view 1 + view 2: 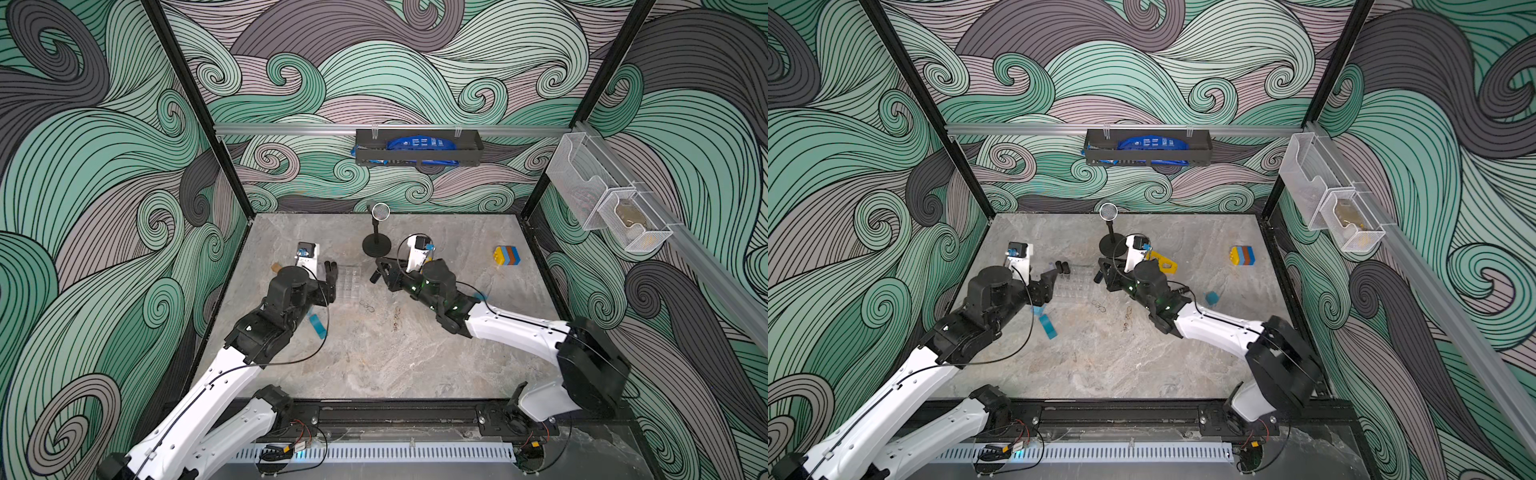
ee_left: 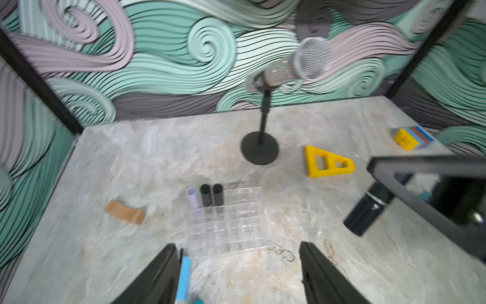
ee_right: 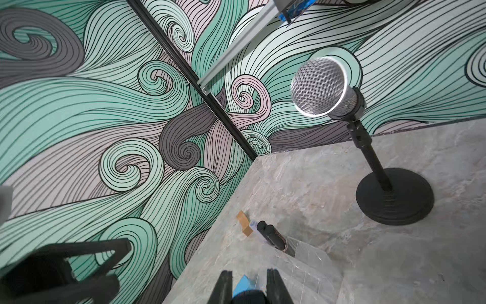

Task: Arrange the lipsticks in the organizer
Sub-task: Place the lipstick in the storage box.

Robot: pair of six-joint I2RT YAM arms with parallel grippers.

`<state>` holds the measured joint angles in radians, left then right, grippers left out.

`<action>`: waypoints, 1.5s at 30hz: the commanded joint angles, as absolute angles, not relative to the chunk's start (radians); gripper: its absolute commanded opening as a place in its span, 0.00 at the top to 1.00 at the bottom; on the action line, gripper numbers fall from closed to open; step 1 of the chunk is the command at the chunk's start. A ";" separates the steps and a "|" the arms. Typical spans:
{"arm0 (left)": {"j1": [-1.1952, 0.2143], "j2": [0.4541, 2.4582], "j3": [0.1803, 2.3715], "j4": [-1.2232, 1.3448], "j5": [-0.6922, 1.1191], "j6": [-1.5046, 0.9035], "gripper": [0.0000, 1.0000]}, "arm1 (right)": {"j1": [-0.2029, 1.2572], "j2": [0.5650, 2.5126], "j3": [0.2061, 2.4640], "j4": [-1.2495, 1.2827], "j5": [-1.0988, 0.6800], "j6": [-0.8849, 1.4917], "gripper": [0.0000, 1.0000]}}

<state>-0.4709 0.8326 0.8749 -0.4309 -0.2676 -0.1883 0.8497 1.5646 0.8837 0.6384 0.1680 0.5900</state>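
Two black lipsticks (image 2: 205, 195) side by side in the clear organizer's (image 2: 236, 223) far row, lilac piece (image 2: 193, 198) just beside.

The microphone (image 2: 313, 59) has a shiny metal mesh head on a matt black stand. Under it the table (image 2: 157, 158) looks like grey veined stone, smooth and dull. On the robot's side of the microphone, the organizer (image 2: 236, 221) is clear glossy plastic; the lipsticks (image 2: 205, 196) are smooth black plastic with a soft sheen. Beside the microphone's base, the yellow triangle (image 2: 313, 164) looks smooth and matt.
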 commanded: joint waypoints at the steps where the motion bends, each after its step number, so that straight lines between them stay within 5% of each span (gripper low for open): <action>1: -0.419 0.863 0.890 -0.564 -0.231 -0.244 0.26 | 0.895 1.685 0.933 0.911 0.327 0.349 0.87; 18: -0.357 0.847 0.798 -0.512 -0.231 -0.240 0.27 | 0.919 2.207 1.321 0.952 0.310 0.215 0.88; 45: -0.359 0.860 0.775 -0.485 -0.212 -0.246 0.29 | 0.868 2.355 1.461 0.869 0.332 0.263 0.88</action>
<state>-0.3611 0.8661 0.7788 -0.5007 -0.2173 -0.2401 0.8665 2.3325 1.4452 0.8860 0.3054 0.2577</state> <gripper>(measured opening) 0.711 0.239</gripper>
